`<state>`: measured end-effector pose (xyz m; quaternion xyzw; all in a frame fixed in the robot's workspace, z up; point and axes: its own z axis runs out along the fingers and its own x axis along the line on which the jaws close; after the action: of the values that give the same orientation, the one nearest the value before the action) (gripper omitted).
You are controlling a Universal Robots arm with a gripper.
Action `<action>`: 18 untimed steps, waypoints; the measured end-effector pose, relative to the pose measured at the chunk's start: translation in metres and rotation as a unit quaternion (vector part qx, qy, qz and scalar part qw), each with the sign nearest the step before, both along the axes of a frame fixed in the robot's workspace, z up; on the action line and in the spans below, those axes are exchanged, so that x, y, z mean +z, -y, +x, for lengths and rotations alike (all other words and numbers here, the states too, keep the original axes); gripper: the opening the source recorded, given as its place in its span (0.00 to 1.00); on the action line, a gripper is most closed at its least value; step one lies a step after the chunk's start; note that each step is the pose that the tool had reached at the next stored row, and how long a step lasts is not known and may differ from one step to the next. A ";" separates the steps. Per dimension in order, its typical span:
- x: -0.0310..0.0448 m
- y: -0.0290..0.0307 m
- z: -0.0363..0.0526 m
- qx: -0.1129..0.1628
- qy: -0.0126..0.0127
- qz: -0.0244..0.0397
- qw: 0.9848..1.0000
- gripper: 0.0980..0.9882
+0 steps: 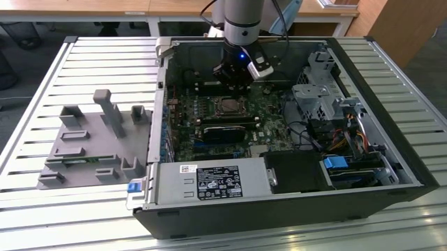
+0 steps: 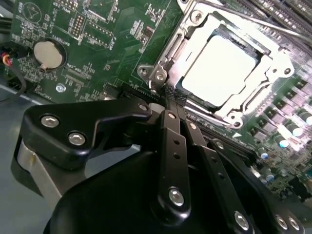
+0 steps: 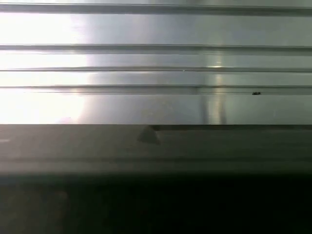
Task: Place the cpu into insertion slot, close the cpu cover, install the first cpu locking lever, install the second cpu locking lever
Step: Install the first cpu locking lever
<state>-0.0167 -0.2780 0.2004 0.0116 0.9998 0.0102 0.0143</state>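
The cpu [image 2: 219, 68] lies flat in the insertion slot [image 2: 233, 116] on the green motherboard, its silvery top showing through the middle opening of the cpu cover [image 2: 181, 46], which lies down over it. A thin metal lever rod [image 2: 263, 22] runs along one side of the socket. My gripper [image 2: 170, 100] is shut, its black fingers [image 2: 171, 141] pressed together with their tips just at a corner of the socket; nothing shows between them. In the exterior view the gripper [image 1: 234, 83] hangs inside the open computer case, just behind the cpu [image 1: 229, 106].
A grey power supply [image 1: 209, 183] fills the case's front. A drive cage [image 1: 321, 99] and cables stand at the exterior view's right. A black card [image 1: 227, 130] lies in front of the socket. A grey fixture [image 1: 98, 141] rests on the slatted table [image 1: 70, 219]. A coin battery [image 2: 48, 53] sits nearby.
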 end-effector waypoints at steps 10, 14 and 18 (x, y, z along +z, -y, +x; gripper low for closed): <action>0.0141 0.0032 -0.0002 0.000 0.000 -0.001 1.000 0.01; 0.0141 0.0054 -0.0002 0.000 0.000 -0.001 1.000 0.01; 0.0141 0.0075 0.0000 0.000 0.000 -0.001 1.000 0.01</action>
<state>-0.0167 -0.2855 0.2145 0.0116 0.9998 0.0096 0.0139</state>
